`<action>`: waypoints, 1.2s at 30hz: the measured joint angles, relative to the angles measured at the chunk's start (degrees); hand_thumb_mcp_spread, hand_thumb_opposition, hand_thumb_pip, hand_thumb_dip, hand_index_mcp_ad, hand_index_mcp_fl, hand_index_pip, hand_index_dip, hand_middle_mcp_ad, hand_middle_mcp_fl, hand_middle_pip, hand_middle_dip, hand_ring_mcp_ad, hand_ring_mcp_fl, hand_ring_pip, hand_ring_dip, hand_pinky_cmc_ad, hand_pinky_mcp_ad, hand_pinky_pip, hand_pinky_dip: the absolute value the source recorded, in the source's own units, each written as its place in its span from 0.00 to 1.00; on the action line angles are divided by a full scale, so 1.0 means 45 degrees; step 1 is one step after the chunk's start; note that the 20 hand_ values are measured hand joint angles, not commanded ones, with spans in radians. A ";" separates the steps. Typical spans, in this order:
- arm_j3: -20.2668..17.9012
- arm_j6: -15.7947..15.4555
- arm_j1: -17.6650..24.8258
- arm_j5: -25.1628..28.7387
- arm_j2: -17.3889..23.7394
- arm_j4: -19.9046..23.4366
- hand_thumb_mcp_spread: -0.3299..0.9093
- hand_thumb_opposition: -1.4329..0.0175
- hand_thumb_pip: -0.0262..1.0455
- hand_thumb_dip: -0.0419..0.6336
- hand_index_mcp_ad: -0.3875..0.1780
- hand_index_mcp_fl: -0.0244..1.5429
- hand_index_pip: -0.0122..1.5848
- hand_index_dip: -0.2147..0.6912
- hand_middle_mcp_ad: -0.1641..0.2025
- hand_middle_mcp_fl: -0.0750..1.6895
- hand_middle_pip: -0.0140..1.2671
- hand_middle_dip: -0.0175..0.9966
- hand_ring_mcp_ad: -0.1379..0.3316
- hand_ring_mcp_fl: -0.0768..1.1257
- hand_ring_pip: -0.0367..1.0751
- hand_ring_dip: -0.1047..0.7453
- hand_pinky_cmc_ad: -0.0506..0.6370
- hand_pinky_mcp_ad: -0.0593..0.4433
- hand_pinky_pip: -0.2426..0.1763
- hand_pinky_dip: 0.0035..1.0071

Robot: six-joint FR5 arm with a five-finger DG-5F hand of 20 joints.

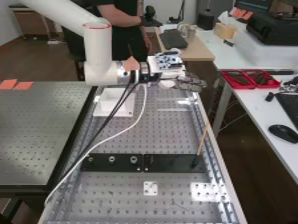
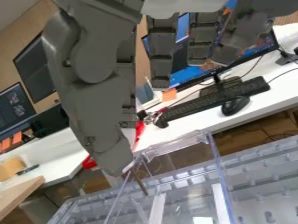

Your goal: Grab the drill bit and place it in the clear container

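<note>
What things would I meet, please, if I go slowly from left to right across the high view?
Orange notes on the left table → white open box → the hand → red trays.

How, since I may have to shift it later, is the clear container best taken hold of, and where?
Probably best to pinch the clear container by one wall at the rim, coming straight down from above: its walls look thin and upright, and its top open. Staying away from the corners should make closing on the wall easier.
</note>
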 joint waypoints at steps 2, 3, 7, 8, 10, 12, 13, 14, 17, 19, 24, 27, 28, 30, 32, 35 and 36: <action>0.0023 0.0008 0.0001 0.0018 -0.0020 -0.0017 0.82 0.31 0.43 0.46 0.44 0.51 0.73 0.41 0.63 0.21 0.12 0.19 0.67 0.10 0.12 0.13 0.51 0.44 0.36 0.18; 0.0030 0.0010 0.0001 0.0037 -0.0028 -0.0025 0.82 0.31 0.43 0.46 0.44 0.51 0.73 0.41 0.63 0.21 0.12 0.19 0.67 0.10 0.12 0.13 0.51 0.44 0.36 0.18; 0.0033 0.0008 -0.0003 0.0032 -0.0045 -0.0032 0.82 0.31 0.43 0.46 0.44 0.51 0.73 0.41 0.63 0.21 0.12 0.19 0.67 0.10 0.12 0.13 0.51 0.44 0.36 0.18; 0.0029 0.0008 -0.0005 0.0031 -0.0045 -0.0027 0.82 0.31 0.43 0.46 0.44 0.51 0.73 0.41 0.63 0.21 0.12 0.19 0.67 0.10 0.12 0.13 0.51 0.44 0.36 0.18; 0.0011 0.0047 -0.0011 0.0060 -0.0045 -0.0019 0.82 0.31 0.43 0.46 0.44 0.51 0.73 0.41 0.63 0.21 0.12 0.19 0.67 0.10 0.12 0.13 0.51 0.44 0.36 0.18; -0.0002 0.0052 -0.0018 0.0037 -0.0044 -0.0016 0.82 0.31 0.43 0.46 0.44 0.51 0.73 0.41 0.63 0.21 0.12 0.19 0.67 0.10 0.12 0.13 0.51 0.44 0.36 0.18; -0.0012 0.0050 -0.0021 0.0011 -0.0040 -0.0011 0.82 0.31 0.43 0.46 0.44 0.51 0.73 0.41 0.63 0.21 0.12 0.19 0.67 0.10 0.12 0.13 0.51 0.44 0.36 0.18; -0.0013 0.0050 -0.0023 0.0001 -0.0040 -0.0010 0.82 0.31 0.43 0.46 0.44 0.51 0.73 0.41 0.63 0.21 0.12 0.19 0.67 0.10 0.12 0.13 0.51 0.44 0.36 0.18; 0.0035 0.0037 -0.0032 -0.0068 -0.0042 -0.0191 0.80 0.31 0.43 0.46 0.44 0.51 0.73 0.41 0.63 0.21 0.12 0.19 0.67 0.10 0.12 0.13 0.51 0.44 0.36 0.18; 0.0142 0.0011 -0.0035 -0.0170 -0.0074 -0.0512 0.76 0.32 0.44 0.46 0.43 0.49 0.64 0.43 0.63 0.20 0.12 0.19 0.67 0.10 0.12 0.13 0.51 0.44 0.36 0.18; 0.0148 -0.0003 -0.0032 -0.0175 -0.0087 -0.0554 0.67 0.37 0.51 0.46 0.44 0.27 0.48 0.38 0.63 0.16 0.11 0.19 0.69 0.10 0.12 0.13 0.51 0.44 0.36 0.18; 0.0102 0.0013 -0.0033 -0.0164 -0.0062 -0.0500 0.65 0.39 0.55 0.46 0.44 0.21 0.44 0.36 0.62 0.15 0.11 0.19 0.70 0.09 0.12 0.13 0.51 0.44 0.36 0.18; 0.0091 0.0018 -0.0035 -0.0164 -0.0052 -0.0484 0.65 0.39 0.55 0.46 0.43 0.20 0.43 0.36 0.62 0.13 0.11 0.19 0.71 0.09 0.12 0.13 0.51 0.44 0.36 0.18; 0.0056 0.0029 -0.0042 -0.0168 -0.0033 -0.0458 0.63 0.40 0.55 0.46 0.44 0.19 0.42 0.36 0.63 0.14 0.11 0.19 0.70 0.09 0.12 0.13 0.50 0.44 0.36 0.18; 0.0019 0.0039 -0.0059 -0.0181 -0.0006 -0.0438 0.62 0.40 0.58 0.46 0.44 0.18 0.42 0.36 0.62 0.14 0.11 0.19 0.71 0.08 0.12 0.13 0.51 0.44 0.36 0.18; -0.0049 -0.0005 -0.0096 -0.0148 0.0060 -0.0413 0.62 0.40 0.59 0.46 0.44 0.17 0.41 0.36 0.62 0.14 0.11 0.19 0.71 0.08 0.12 0.13 0.50 0.44 0.36 0.18; -0.0128 -0.0016 -0.0130 -0.0102 0.0130 -0.0399 0.62 0.40 0.59 0.46 0.44 0.17 0.41 0.36 0.62 0.14 0.11 0.19 0.70 0.08 0.12 0.13 0.49 0.44 0.36 0.18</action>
